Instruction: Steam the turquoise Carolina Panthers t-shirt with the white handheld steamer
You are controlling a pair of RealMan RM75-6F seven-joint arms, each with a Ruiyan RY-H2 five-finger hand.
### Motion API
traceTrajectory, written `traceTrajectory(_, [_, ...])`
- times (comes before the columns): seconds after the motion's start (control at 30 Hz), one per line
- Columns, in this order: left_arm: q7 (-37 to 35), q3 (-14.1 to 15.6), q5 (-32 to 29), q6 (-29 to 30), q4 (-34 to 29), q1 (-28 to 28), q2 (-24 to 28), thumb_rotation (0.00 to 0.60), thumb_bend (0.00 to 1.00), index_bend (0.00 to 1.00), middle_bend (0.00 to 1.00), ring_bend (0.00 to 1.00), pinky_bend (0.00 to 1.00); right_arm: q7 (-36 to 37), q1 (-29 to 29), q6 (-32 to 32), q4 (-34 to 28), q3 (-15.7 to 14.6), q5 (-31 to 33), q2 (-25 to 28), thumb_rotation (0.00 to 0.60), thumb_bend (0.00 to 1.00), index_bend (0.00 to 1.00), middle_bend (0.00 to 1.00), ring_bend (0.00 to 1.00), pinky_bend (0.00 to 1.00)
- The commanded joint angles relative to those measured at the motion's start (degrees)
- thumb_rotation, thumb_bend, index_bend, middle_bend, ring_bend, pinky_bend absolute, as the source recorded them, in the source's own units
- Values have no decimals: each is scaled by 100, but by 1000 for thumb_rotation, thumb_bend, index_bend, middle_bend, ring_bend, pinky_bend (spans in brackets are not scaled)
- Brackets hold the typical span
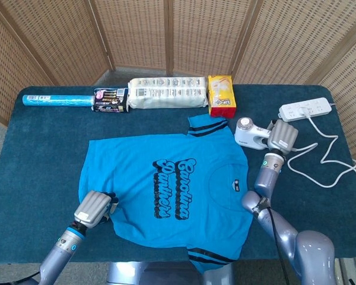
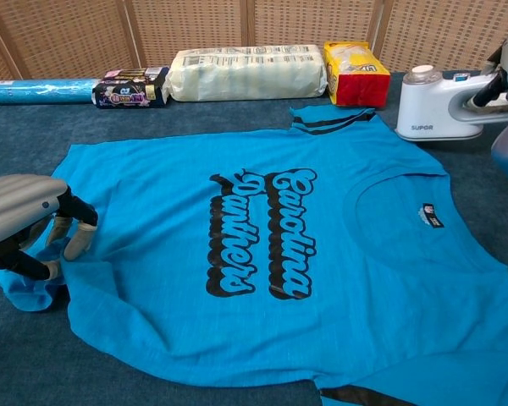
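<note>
The turquoise t-shirt (image 1: 166,190) (image 2: 262,254) lies flat across the middle of the table, black "Carolina Panthers" script facing up, collar toward the right. The white handheld steamer (image 1: 248,133) (image 2: 432,106) is held above the blue cloth just beyond the shirt's right shoulder, off the fabric. My right hand (image 1: 283,136) (image 2: 504,76) grips its handle from the right. My left hand (image 1: 94,208) (image 2: 25,222) is at the shirt's near left corner. Its fingers are curled onto the bunched hem (image 2: 25,292) and hold it down.
A white power strip (image 1: 305,110) with a looping white cable (image 1: 329,157) lies at the right. Along the back edge sit a yellow-red pack (image 1: 221,95), a long white pack (image 1: 166,93), a dark packet (image 1: 110,100) and a blue roll (image 1: 56,101). Wicker screens stand behind.
</note>
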Motion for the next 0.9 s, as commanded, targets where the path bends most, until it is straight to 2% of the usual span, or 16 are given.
traceTrajectory(0.03, [-2,3,12,4,-3,-1,-6,600,413,719,693,646,718,-35,32,-94,128,-50,-31,-93,600,358,698,728,773,685])
traceTrajectory(0.17, [-16,7,27,26,-1,9,-14,600,413,719,693,645,718,-69,12,-193,178,-85,-57,-129,600,358,629,666,696,632])
traceTrajectory(0.4, [-29,8,27,30,30,13,-7,600,413,719,693,645,718,-177,-41,-386,47,-66,-19,-35,600,356,411,466,450,403])
traceTrajectory(0.5, [-33,2,34,31,39,9,-17,600,414,719,694,646,718,-249,-99,-478,-113,-51,27,78,600,355,347,411,382,341])
traceTrajectory(0.9, [-4,-12,74,33,51,-15,-65,600,414,719,693,646,718,-325,-570,-536,-1184,-313,-98,744,600,340,234,316,259,203])
